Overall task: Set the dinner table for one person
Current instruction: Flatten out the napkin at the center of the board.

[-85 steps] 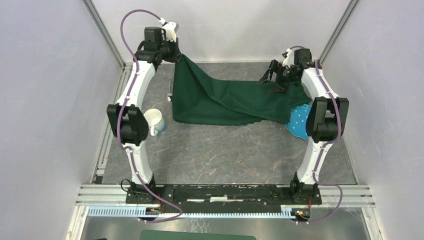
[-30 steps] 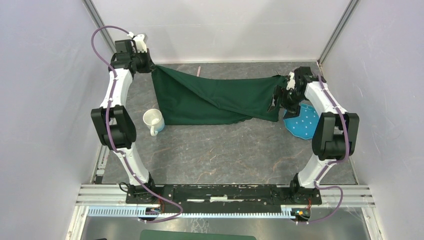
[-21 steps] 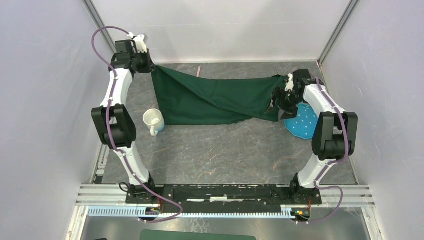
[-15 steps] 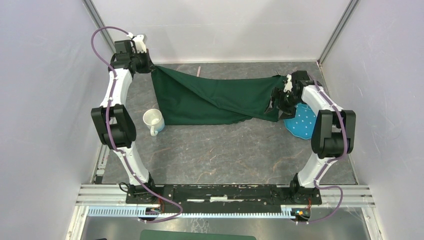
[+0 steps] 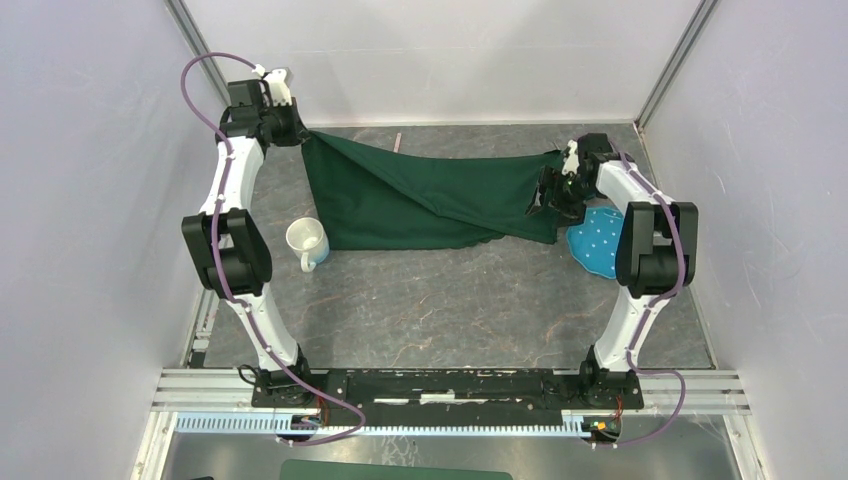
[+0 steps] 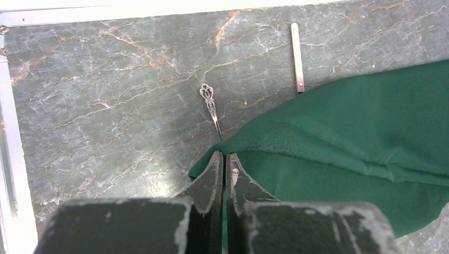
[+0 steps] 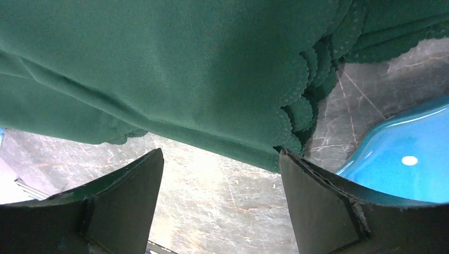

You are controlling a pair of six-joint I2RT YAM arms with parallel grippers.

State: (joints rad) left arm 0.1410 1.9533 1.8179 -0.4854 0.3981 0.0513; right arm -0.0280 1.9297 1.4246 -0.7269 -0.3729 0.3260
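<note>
Poking from cloth point(image 6: 344, 137): ornate handle point(image 6: 208, 95), left-wrist-only.

The worktop point(image 5: 440, 300) is a smooth stone-look slab, dark grey with pale and reddish veins and a faint sheen. The cloth point(image 5: 420, 200) is matt dark green woven fabric, soft and creased, its scalloped hem finely pebbled. The plate point(image 5: 598, 245) is glossy blue with white dots; whether it is glazed ceramic or hard plastic is unclear. The mug point(image 5: 307, 243) is smooth, glossy white. An ornate handle point(image 6: 212, 108) and a flat strip point(image 6: 297, 58) look like bright metal. The fingers point(image 6: 209, 185) are matt black plastic, slightly grainy, with scuffed pale edges. The rail point(image 6: 8, 159) is dull pale metal.
</note>
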